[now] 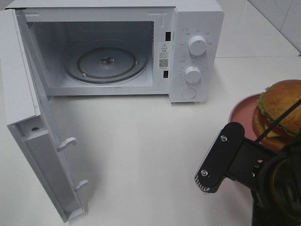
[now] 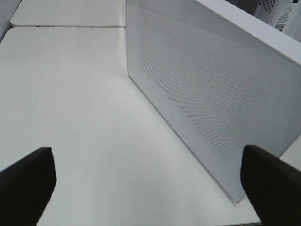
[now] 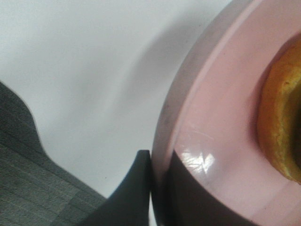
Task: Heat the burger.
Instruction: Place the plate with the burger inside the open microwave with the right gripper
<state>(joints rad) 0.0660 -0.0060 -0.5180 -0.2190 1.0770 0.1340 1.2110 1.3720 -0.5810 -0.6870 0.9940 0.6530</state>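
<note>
Burger (image 1: 282,106) on pink plate (image 1: 241,113) at right side of bench (image 1: 141,141), right tool (image 3: 156,186) clenched on plate rim, left tool (image 2: 146,188) released beside open microwave door (image 2: 211,103): risks sliding off through tilt from thin one-sided rim grip.

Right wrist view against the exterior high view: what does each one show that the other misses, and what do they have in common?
Only the right wrist view shows the right claw shut on the rim of the pink plate, one finger on either side. Only the exterior high view shows the microwave with its door swung open and the glass turntable inside, plus the lettuce and cheese layers of the burger. Both show the plate, the burger on it and the white table.
</note>
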